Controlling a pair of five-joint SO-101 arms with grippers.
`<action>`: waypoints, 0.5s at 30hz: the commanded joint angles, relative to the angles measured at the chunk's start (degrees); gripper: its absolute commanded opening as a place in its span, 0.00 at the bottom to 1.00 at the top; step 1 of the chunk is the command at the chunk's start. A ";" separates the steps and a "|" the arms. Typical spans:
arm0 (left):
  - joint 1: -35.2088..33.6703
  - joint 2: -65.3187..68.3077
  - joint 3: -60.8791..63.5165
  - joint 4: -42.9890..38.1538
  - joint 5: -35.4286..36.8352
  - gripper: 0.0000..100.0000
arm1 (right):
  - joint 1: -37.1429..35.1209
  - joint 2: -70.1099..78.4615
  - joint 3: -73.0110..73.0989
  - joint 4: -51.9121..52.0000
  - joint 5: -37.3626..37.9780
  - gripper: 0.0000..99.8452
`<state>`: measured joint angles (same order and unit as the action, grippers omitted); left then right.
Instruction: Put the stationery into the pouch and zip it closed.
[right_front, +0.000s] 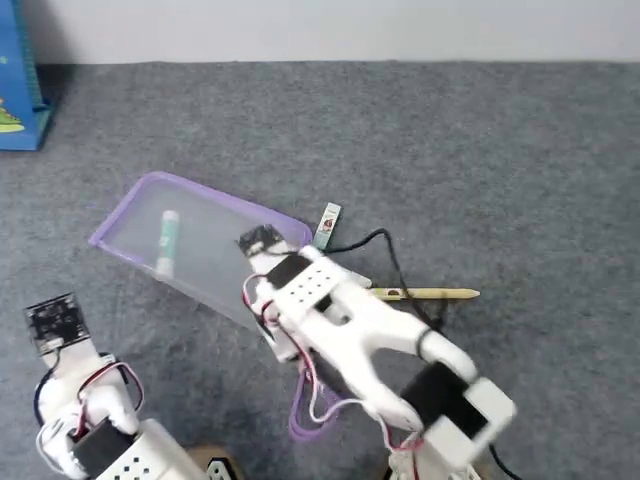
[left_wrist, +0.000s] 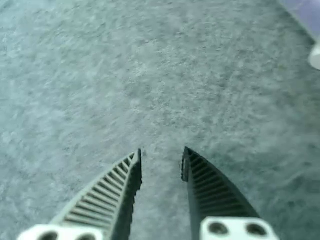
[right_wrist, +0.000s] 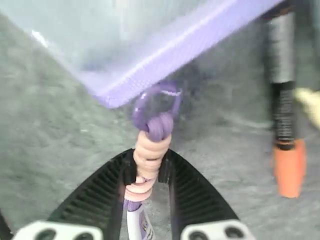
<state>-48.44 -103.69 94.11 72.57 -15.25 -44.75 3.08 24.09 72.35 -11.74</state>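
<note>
A clear pouch with purple edging lies flat on the carpet, a green-and-white stick inside it. From the pouch's purple corner hangs a purple loop joined to a peach coiled cord. My right gripper is shut on that cord; from above, the right gripper sits by the pouch's near edge, mostly under its own arm. A yellow pencil and an orange-capped black pen lie outside the pouch beside that arm. My left gripper hangs open over bare carpet, left of the pouch.
A small green-and-white item lies just past the pouch's far right corner. The cord's purple tail trails under the right arm. A blue box stands at the far left. Grey carpet is open at the back and right.
</note>
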 joint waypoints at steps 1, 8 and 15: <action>5.63 -0.70 -1.71 0.26 0.26 0.14 | 0.75 -11.30 0.62 0.57 3.34 0.01; 17.32 -0.70 -5.05 0.53 0.97 0.23 | 0.57 -27.65 9.05 -4.44 5.10 0.01; 29.98 -0.70 -7.16 1.58 11.25 0.32 | 0.40 -42.86 15.65 -9.01 5.10 0.01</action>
<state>-23.38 -103.69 91.03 73.10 -6.81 -44.57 -32.79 39.38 65.49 -7.16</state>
